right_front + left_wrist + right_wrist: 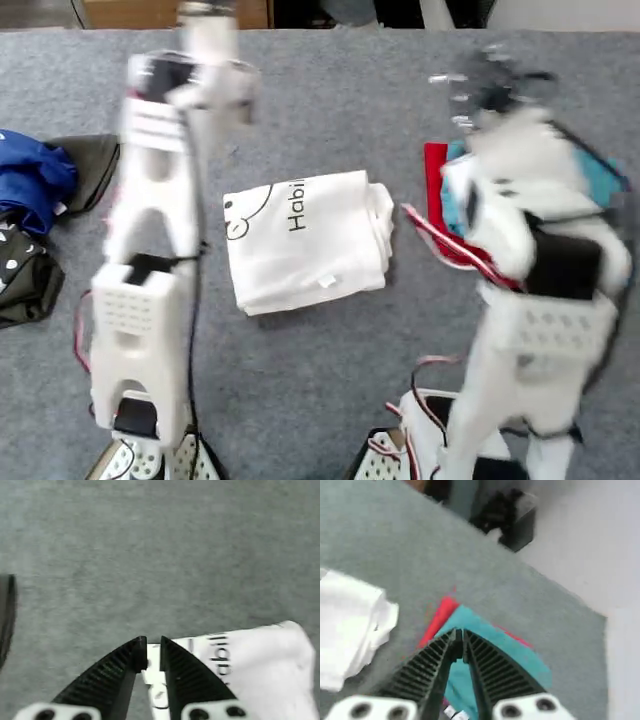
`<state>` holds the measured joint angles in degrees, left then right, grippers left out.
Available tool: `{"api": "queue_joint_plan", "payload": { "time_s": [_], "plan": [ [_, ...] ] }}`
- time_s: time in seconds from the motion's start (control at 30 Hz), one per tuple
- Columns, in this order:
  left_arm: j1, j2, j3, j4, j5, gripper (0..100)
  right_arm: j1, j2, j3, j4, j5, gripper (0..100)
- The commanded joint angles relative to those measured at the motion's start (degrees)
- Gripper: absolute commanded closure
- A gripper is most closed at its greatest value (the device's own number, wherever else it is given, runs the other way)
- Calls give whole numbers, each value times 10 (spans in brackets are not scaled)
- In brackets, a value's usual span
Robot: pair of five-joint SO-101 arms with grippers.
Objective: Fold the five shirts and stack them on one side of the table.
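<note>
The folded white shirt (305,240) lies in the middle of the high view. At the right, the teal shirt (520,660) rests on the red shirt (434,190). The cloth looks light, soft and limp, so I would pinch all layers at a folded edge. The left gripper (152,652) and the right gripper (460,639) have jaws nearly together and hold nothing.

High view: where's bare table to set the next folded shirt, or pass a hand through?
Free: the far strip of table between left arm and right arm, beyond the white shirt; also the near patch between the arm bases. Crowded: left edge, with the unfolded pile; right side, where the red-and-teal stack lies under the right arm.
</note>
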<state>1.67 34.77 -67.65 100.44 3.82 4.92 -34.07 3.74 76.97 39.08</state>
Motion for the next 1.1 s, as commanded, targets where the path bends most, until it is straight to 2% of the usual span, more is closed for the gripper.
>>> {"api": "queue_joint_plan", "payload": {
  "time_s": [0.0, 0.13, 0.23, 0.43, 0.6, 0.73, 0.8, 0.93, 1.07],
  "plan": [
    [-77, -13, 57, 5, -40, 971, -67, 69, 1, 16, -27, 984],
    [-141, -13, 115, 4, -43, 972, -161, 183, 4, 0, -83, 984],
    [-187, -13, 126, 4, -45, 972, -196, 269, -9, -35, -105, 984],
    [-252, -14, 131, 4, -87, 972, -178, 416, -58, -140, -140, 984],
    [-263, -85, 185, 5, -96, 972, -132, 526, -102, -169, -172, 984],
    [-232, -206, 328, 1, -96, 972, -99, 601, -154, -167, -174, 984],
    [-211, -271, 416, -27, -96, 972, -91, 631, -180, -164, -171, 984],
    [-162, -396, 642, -126, -95, 972, -81, 680, -219, -163, -170, 984],
    [-127, -521, 856, -254, -96, 971, -79, 685, -270, -116, -170, 984]
  ]
}}
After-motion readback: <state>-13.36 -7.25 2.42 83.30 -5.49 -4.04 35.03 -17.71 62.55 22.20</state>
